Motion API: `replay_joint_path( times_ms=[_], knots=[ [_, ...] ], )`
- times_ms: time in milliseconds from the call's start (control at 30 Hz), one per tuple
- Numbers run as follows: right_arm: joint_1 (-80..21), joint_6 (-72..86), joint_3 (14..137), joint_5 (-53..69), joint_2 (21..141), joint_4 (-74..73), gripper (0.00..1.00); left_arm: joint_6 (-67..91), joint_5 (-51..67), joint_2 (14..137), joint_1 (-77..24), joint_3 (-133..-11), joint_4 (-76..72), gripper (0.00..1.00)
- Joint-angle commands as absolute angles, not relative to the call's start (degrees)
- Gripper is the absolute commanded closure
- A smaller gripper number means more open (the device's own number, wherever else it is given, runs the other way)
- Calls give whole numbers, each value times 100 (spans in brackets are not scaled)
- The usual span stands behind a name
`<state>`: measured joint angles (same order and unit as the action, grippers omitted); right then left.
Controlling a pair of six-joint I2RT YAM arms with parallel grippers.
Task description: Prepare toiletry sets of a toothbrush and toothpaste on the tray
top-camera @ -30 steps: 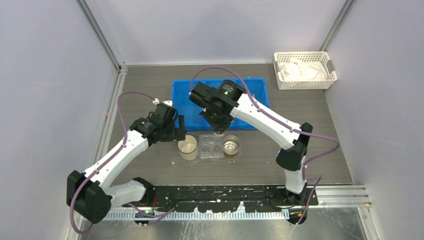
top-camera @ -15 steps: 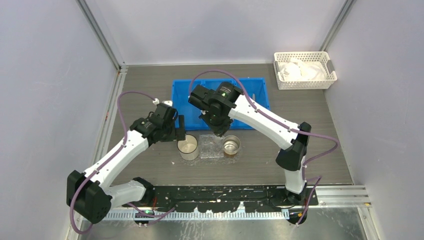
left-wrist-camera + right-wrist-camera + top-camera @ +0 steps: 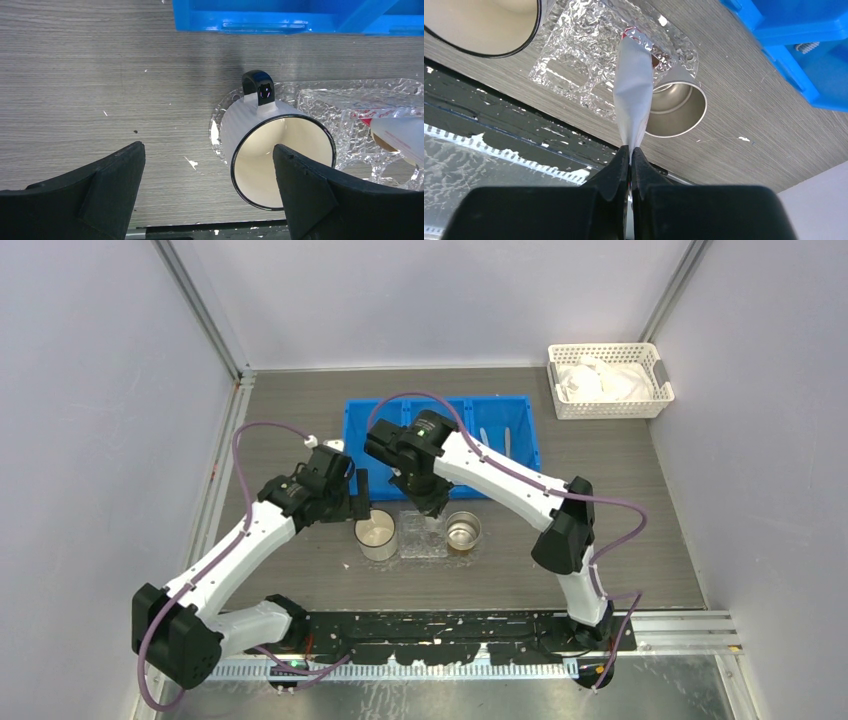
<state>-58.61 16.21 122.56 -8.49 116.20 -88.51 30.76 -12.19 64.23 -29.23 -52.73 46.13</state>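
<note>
Packet (image 3: 634, 95) | lowered over tray (image 3: 569, 55) | right claw (image 3: 630, 150) pinching its end

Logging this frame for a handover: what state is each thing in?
left gripper: jaws wide open, holding nothing
right gripper: shut on the packet
packet: held, pointing down at the tray
tray: flat, no packet lying in it
white mug: upright, empty
metal cup: upright, empty
blue bin: slim items in right compartment
white basket: filled with white material
</note>
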Motion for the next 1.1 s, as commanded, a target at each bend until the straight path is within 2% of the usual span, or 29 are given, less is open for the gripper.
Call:
replay_joint_path(
  times_ms=[0,800,933,1067],
  knots=[
    [-5795,1503,12568,-870,11652,-8854,91,2946,-1249,6233,-2893,-5537,4640,0],
    [-5470,1338,12635,-608,12150,-8662,87,2777,-1126,6223,-2733,-5699,4693,0],
    [-5465,1322,12628,-597,12181,-8631,75,2771,-1125,6205,-2714,-5686,4702,0],
    [-5459,1367,12691,-660,12105,-8615,53,2760,-1125,6191,-2699,-5687,4726,0]
  ],
)
